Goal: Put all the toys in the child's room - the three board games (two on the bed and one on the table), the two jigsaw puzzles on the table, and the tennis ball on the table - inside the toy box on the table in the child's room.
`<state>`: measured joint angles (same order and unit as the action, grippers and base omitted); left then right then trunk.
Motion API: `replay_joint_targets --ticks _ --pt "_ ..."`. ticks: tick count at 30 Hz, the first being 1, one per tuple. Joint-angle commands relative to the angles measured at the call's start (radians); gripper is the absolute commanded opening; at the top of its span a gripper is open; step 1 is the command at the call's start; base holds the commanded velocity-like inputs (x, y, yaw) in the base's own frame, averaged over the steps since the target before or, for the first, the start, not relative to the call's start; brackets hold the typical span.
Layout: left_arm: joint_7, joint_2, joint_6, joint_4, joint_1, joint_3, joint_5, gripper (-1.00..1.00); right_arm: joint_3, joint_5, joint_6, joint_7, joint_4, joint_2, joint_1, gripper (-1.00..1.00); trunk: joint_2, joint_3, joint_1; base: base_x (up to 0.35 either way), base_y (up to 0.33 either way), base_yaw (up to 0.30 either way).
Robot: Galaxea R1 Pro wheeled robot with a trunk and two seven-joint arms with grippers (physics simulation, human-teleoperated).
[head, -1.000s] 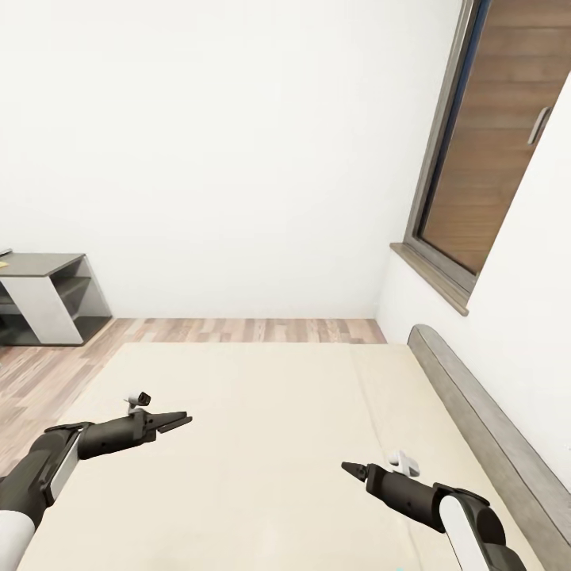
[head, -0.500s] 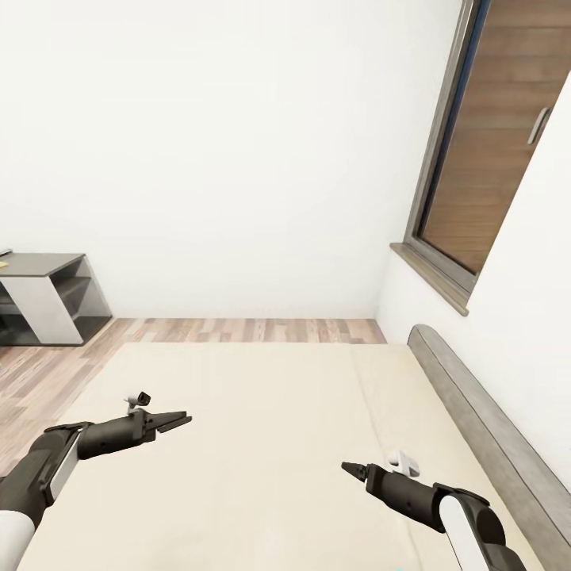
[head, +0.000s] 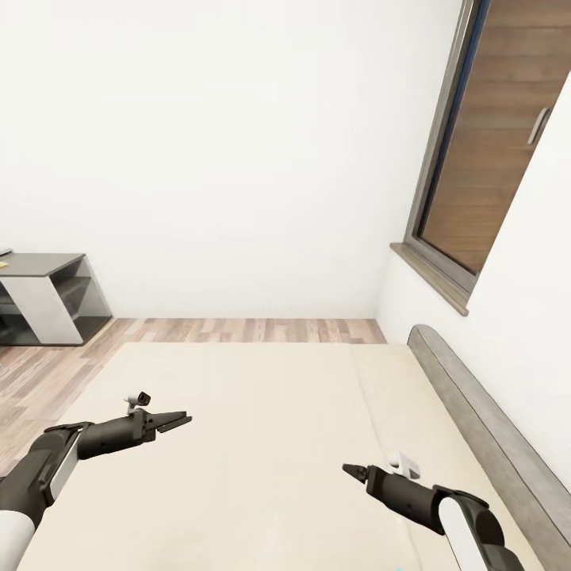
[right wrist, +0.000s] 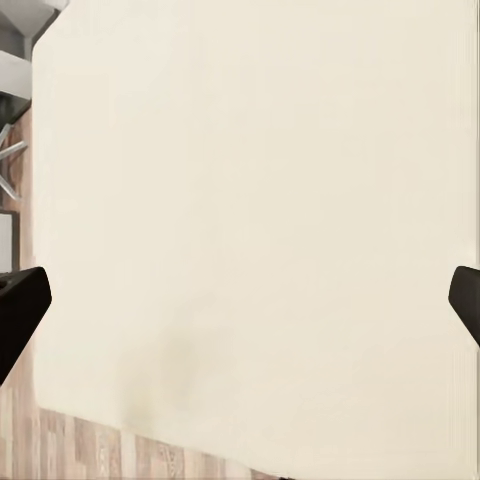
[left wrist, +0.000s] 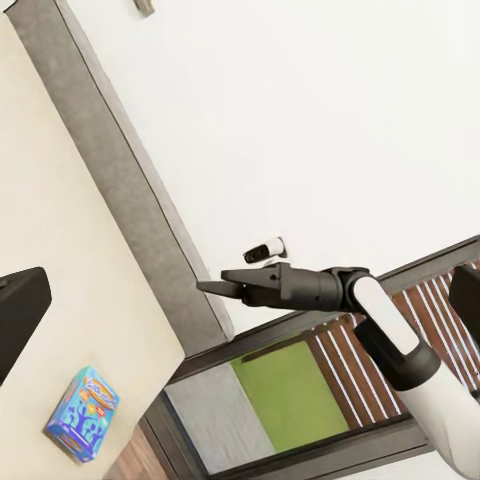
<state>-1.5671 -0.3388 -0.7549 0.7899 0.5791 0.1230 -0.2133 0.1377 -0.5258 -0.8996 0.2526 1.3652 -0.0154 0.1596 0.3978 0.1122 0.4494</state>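
A blue board game [left wrist: 83, 412] with orange marks lies flat on the cream bed [head: 262, 444], close to the mattress edge beside the grey headboard [head: 476, 428]. The bed's plain surface spreads across the near part of the room, with the headboard running along its right side against the white wall [head: 222, 159]. Both arms hang above the mattress, well apart. The left gripper [head: 176, 419] has its fingers apart, holding nothing. The right gripper [head: 350, 469] is likewise open and empty. Beyond the bed lies a strip of light wood-plank floor [head: 254, 330]. A dark-grey desk section [head: 47, 297] stands far left; a wood-slatted window [head: 492, 151] sits far right.
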Motion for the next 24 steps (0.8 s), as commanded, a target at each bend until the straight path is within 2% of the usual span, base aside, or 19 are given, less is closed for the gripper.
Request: replay_joint_targets --ticks 1,6,8,11,18,24 --pt "-0.004 0.000 -0.011 0.000 0.001 0.000 0.000 1.00 0.002 0.007 0.001 0.008 -0.005 0.000 0.001 1.00 0.002 0.002 0.001 0.000 0.000 0.000" --pt "-0.004 0.000 -0.011 0.000 0.001 0.000 0.000 1.00 0.000 0.014 0.045 0.003 -0.079 -0.004 0.029 1.00 0.002 0.002 0.001 0.000 0.000 0.000" --pt "-0.004 0.000 -0.011 0.000 0.001 0.000 0.000 1.00 0.000 0.029 0.050 0.002 -0.116 -0.004 0.046 1.00 0.002 0.002 0.001 0.000 0.000 0.000" --pt "-0.004 0.000 -0.011 0.000 0.001 0.001 0.000 1.00 0.001 0.072 0.057 0.001 -0.167 -0.004 0.067 1.00 0.002 0.002 0.001 0.000 0.000 0.000" --pt "-0.004 0.000 -0.011 0.000 0.001 0.000 0.000 1.00 0.006 0.144 0.073 -0.001 -0.259 -0.004 0.109 1.00 0.002 0.002 0.001 0.000 0.000 0.000" --pt "-0.004 0.000 -0.011 0.000 0.001 0.000 0.000 1.00 0.010 0.157 0.096 -0.004 -0.352 -0.011 0.149 1.00 0.002 0.002 0.001 0.000 0.000 0.000"
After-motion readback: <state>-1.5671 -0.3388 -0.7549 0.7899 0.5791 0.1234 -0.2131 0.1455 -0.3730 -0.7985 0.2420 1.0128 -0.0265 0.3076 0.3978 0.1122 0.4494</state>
